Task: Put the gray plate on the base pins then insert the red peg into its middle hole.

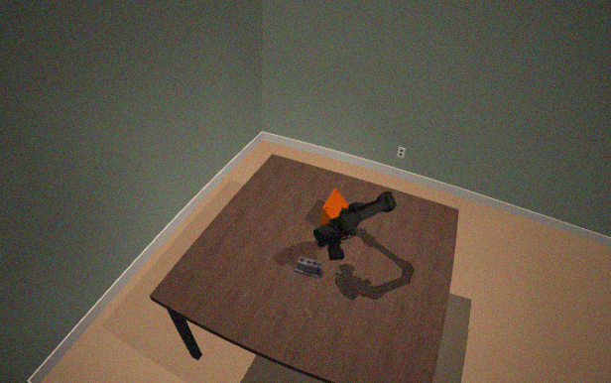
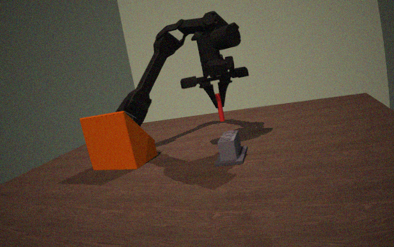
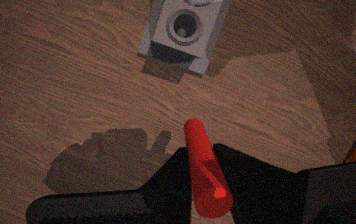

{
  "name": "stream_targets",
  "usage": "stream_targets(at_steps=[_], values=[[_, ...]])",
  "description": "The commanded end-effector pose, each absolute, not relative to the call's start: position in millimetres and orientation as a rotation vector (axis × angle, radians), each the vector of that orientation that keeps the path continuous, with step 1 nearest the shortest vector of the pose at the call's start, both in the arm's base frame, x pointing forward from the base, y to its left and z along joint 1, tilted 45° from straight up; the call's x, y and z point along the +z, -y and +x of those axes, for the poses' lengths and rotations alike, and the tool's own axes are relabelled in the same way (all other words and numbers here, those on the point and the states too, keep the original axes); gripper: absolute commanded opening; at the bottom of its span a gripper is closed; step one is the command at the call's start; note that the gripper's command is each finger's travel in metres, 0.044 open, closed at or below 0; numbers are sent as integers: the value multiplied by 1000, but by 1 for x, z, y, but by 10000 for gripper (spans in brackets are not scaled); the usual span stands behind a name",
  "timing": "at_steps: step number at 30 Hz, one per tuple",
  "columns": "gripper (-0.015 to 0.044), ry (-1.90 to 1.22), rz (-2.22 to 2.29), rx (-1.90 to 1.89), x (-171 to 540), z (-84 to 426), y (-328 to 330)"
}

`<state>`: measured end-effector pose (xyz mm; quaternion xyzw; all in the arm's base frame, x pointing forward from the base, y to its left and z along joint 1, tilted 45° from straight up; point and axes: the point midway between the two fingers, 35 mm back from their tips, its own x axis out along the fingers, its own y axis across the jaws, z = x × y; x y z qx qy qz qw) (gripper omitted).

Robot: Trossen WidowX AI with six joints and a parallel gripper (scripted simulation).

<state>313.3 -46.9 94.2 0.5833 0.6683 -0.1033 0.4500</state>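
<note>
While the peg point(image 2: 220, 110) point(image 3: 196, 142) hangs clear of the worktop point(image 1: 238, 248) point(image 2: 288, 192) point(image 3: 60, 100), its lower end points down with a slight lean in the exterior view. The fingers point(image 2: 219, 105) are clenched on it near its upper part, leaving the lower stretch free. Just to the near side and a little right of it there, the base point(image 1: 308, 267) point(image 2: 228, 150) point(image 3: 199, 66) stands on the worktop, its top showing round openings. Whether the plate is lying flat on it is hard to tell; it probably is, leaving the insertion to do. Farther out, the orange block point(image 1: 333, 204) point(image 2: 110, 142) sits to the left, near the arm point(image 1: 364, 210) point(image 2: 153, 68). The lean could make the peg catch the hole's rim if it is lowered uncorrected; pressing on might then twist it between the fingers or shift the base. Lining up on an outer opening would also spoil it, since the three look alike, and letting go early could leave the peg toppling.
</note>
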Motion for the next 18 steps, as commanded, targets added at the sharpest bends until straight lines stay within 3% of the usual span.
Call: stream_targets(at_steps=[1, 18], values=[[0, -1646, 1433, -254, 88, 320, 57], [0, -1657, 1445, -253, 52, 341, 92]])
